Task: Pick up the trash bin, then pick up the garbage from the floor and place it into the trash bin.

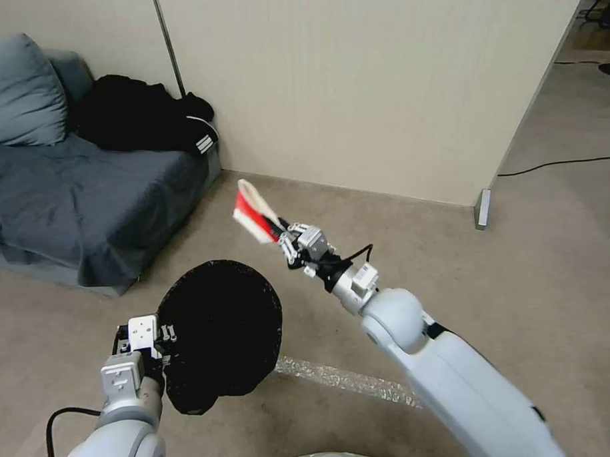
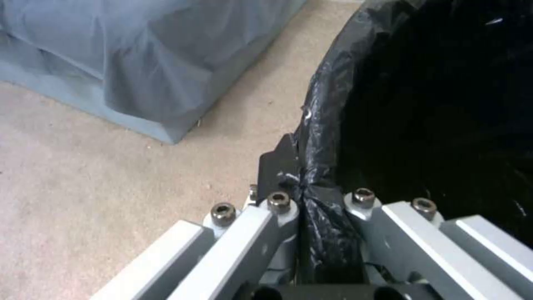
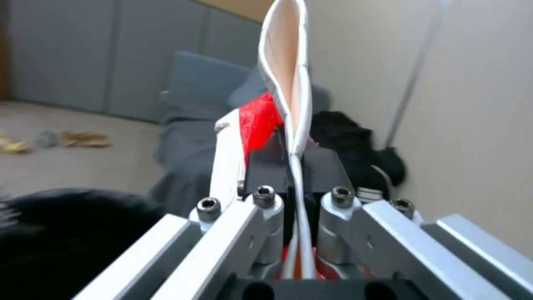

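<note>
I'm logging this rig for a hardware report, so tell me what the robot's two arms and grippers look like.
Both arms have smooth, rounded, glossy white shells with dark seams at the joints. The left gripper and right gripper are boxy silver-grey metal linkages with dark hex bolts at the pivots and black finger pads. A black cable loops beside each wrist. A square white block with small holes sits on the left wrist.

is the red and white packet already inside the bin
No, the right hand holds the red-and-white packet in the air beyond the trash bin.
</note>
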Motion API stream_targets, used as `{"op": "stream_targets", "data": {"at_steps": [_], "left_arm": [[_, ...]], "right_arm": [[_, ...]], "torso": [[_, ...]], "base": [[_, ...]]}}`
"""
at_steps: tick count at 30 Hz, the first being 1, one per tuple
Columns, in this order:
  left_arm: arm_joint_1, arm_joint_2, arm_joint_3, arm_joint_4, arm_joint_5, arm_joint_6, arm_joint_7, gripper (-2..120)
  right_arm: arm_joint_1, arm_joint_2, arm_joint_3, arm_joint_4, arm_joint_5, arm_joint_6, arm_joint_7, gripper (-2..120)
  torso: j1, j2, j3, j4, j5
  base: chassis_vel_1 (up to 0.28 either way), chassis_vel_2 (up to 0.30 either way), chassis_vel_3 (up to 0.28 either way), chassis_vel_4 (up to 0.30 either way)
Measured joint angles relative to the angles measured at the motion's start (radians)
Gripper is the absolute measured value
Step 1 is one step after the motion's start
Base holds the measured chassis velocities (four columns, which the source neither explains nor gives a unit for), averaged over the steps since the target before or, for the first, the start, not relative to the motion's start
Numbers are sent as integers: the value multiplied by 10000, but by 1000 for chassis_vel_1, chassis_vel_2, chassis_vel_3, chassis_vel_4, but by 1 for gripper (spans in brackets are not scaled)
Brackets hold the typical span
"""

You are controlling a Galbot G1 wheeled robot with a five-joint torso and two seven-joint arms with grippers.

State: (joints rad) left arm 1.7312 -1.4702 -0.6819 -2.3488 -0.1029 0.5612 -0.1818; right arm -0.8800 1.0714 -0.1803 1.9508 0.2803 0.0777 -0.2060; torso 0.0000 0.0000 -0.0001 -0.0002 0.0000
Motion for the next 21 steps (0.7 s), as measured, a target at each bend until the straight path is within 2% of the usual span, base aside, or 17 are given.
{"op": "stream_targets", "data": {"at_steps": [2, 7, 13, 21], "left_arm": [[-26, -12, 4, 13, -1, 3, 6, 1], [-90, -77, 59, 70, 9, 6, 7, 1], [-133, -105, 77, 120, 21, 7, 6, 1], [-130, -126, 130, 123, 35, 7, 7, 1]], "right_arm": [[159, -395, -325, 298, 158, -55, -55, 0], [414, -703, -902, 378, 180, -97, -60, 0], [253, -722, -1305, 259, -87, -107, -39, 0], [-283, -306, -1642, -413, -679, -2, -1, 0]], "torso": [[0, 0, 0, 0, 0], [0, 0, 0, 4, 1], [1, 0, 0, 3, 0], [0, 0, 0, 2, 0]], "base": [[0, 0, 0, 0], [0, 0, 0, 0], [0, 0, 0, 0], [0, 0, 0, 0]]}}
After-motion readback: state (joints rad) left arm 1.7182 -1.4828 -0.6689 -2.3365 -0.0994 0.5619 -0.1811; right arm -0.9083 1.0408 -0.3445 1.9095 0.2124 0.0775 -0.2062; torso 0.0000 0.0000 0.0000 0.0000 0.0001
